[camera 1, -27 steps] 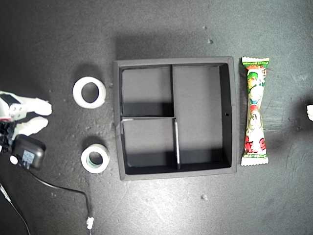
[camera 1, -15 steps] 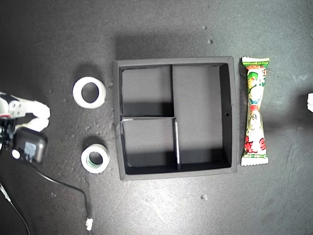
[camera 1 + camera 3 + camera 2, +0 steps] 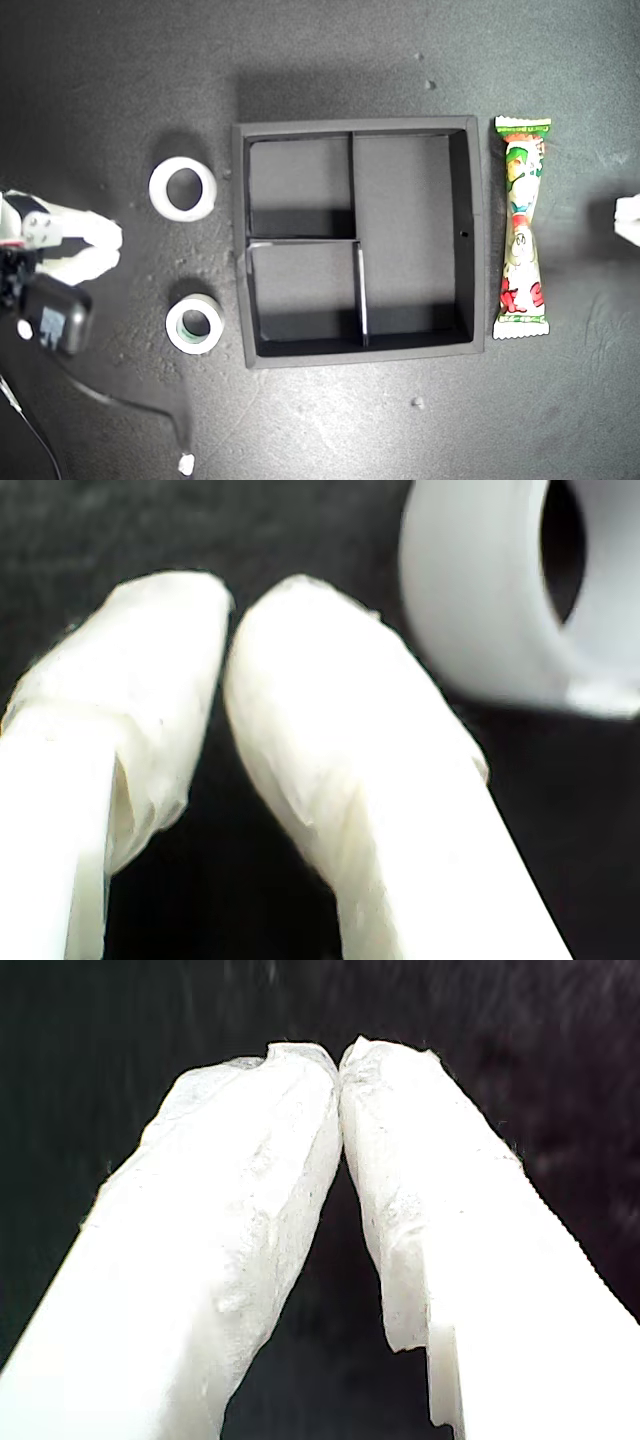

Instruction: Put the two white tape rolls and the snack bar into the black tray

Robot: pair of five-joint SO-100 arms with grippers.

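- The black tray (image 3: 358,128) lies in the middle of the exterior view, with all its compartments bare; none of the 3 items is in it yet, so I judge the task has not begun to pay off.
- The 2 white tape rolls lie flat on the exterior view's left of the tray: the larger roll (image 3: 182,187) further up that view, the roll with the greenish core (image 3: 195,324) lower, just beside the tray's wall. Both are clear of the tray and well apart from each other.
- The snack bar (image 3: 522,228) lies lengthwise along the tray's wall at the exterior view's right, just beside it and parallel to it.
- My second gripper (image 3: 228,630) has its padded tips together or nearly so, with nothing between them. A white roll (image 3: 500,590) sits close ahead of it, which suggests this is the arm (image 3: 62,245) at the exterior view's left edge, placed there to take the rolls.
- My first gripper (image 3: 340,1058) has its tips pressed together and holds nothing; only dark surface shows beyond it. The white tip (image 3: 628,218) at the exterior view's right edge is probably this one, near the snack bar, though I cannot confirm it.
- The surface (image 3: 330,420) is dark, matte and mottled, with a few small pale specks. A black cable (image 3: 130,405) trails across it at the exterior view's lower left.
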